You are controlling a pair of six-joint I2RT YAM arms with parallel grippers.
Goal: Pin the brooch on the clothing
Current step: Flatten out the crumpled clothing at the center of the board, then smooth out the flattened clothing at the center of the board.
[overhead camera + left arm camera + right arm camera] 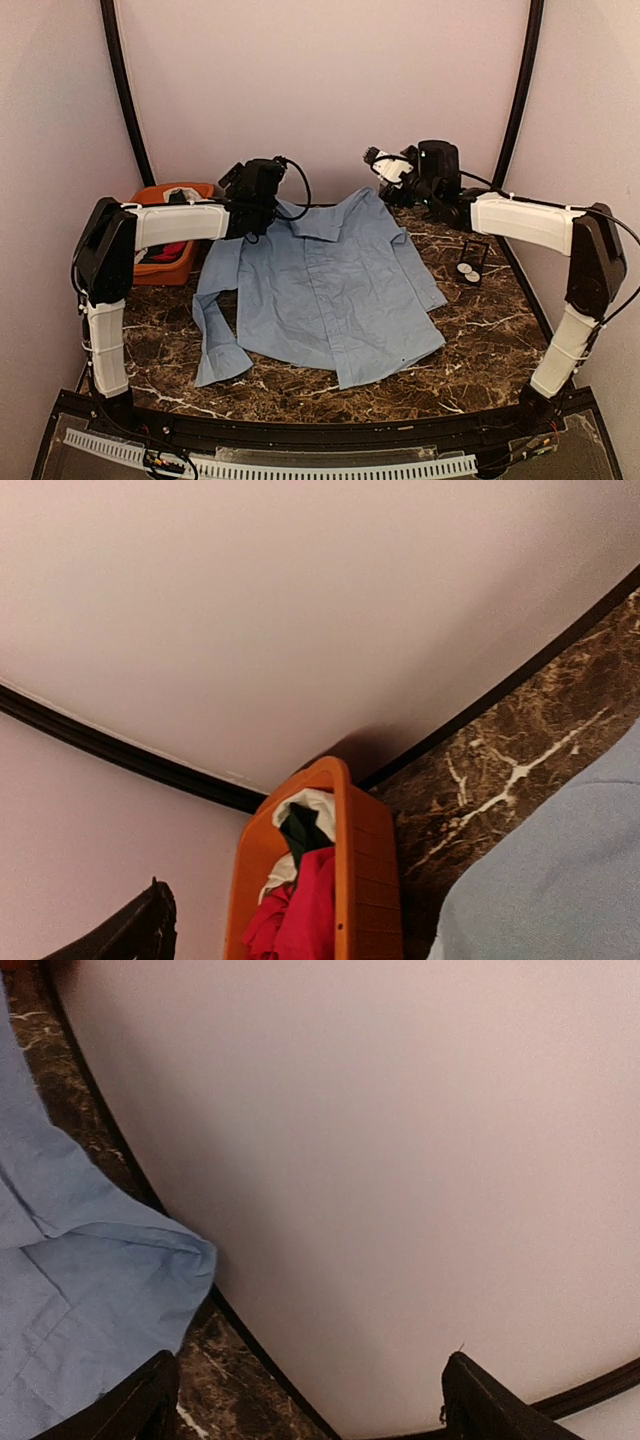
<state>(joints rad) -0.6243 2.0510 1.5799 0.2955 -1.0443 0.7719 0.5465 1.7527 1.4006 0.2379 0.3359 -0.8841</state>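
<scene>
Since neither arm appears to carry anything, the task looks to be at its very start, with the pick-up not yet made. At about nine o'clock on the table (pixel 480 340) stands an orange basket (pixel 160 262) of red, white and dark garments, which have no part in this. Just beside it, toward the centre, the left tool (pixel 252 185) hangs over the shirt's shoulder. Its wrist view shows only one dark finger (pixel 140 930), so I cannot tell how far it is open, and nothing shows in its grip. The light blue shirt (pixel 330 280) lies spread flat, front up, across the middle of the table, with its collar toward twelve o'clock and its hem toward six. At about one o'clock the right tool (pixel 310 1365) hovers near the collar end, jaws wide apart with nothing between them. At three o'clock, just off the shirt's sleeve, lies a small black case (pixel 480 248) holding two pale discs, which I take to be the brooch (pixel 466 269). The next move likely calls for the right arm to swing back toward four o'clock, come down over the case and close finely on so small a piece, while the left steadies the fabric.
</scene>
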